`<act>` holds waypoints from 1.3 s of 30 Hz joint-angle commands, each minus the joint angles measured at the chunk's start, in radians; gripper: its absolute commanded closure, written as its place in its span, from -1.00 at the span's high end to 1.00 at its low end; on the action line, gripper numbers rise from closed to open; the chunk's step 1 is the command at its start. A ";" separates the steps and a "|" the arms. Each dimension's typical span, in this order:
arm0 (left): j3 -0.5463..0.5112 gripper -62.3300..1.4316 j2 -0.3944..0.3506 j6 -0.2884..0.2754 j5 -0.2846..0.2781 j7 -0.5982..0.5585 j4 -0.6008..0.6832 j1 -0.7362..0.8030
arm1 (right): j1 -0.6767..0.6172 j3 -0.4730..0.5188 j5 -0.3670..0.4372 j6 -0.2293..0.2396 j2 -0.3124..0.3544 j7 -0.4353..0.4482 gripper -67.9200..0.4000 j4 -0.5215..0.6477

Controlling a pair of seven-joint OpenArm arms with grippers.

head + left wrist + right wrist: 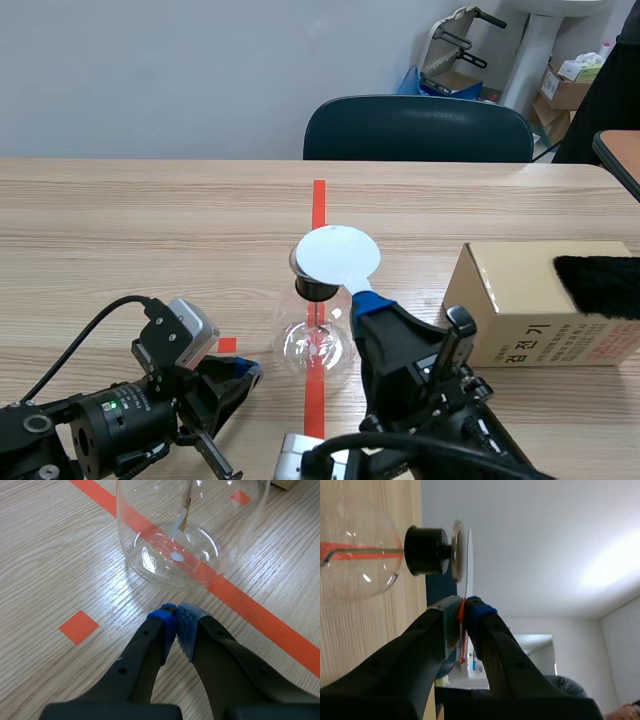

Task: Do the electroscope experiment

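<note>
**Mid-experiment: disc held at the flask's top**

Judged roughly midway. Found right claw (368, 300) pinched tight on the handle of a thin white disc (340, 255), with the disc held just over the metal cap (457, 550) of the flask (318, 345). Very close; cannot tell whether touching. Found left claw (176, 622) closed on nothing, pads together, low on the bench (120, 230) just beside the flask's base.

Probably left to do: hold disc at cap, watch the foil strips (180, 525) inside, draw away. Cannot tell whether strips have spread.

Noted flask as clear, round, glossy glass, upright on the red tape line. Stopper (426, 551) black, matt, cylindrical. Cap flat, dull metal. Disc smooth, nearly a line when seen edge-on. Spotted cardboard box (520, 300) well apart on the right, black furry cloth (600, 285) on top. Bench pale wood grain.
</note>
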 commanded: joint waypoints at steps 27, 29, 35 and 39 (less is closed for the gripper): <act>-0.009 -0.87 0.000 0.002 0.004 -0.010 0.013 0.008 | 0.011 0.003 -0.003 -0.012 0.013 -0.572 -0.96 0.015; -0.009 -0.87 0.000 0.002 0.004 -0.010 0.013 0.008 | 0.011 0.003 -0.003 -0.012 0.013 -0.581 -0.96 0.015; -0.009 -0.87 0.000 0.002 0.004 -0.010 0.013 0.008 | 0.011 0.003 -0.003 -0.012 0.013 -0.584 -0.96 0.015; -0.009 -0.87 0.000 0.002 0.004 -0.010 0.013 0.008 | 0.011 0.003 -0.003 -0.012 0.013 -0.568 -0.96 0.015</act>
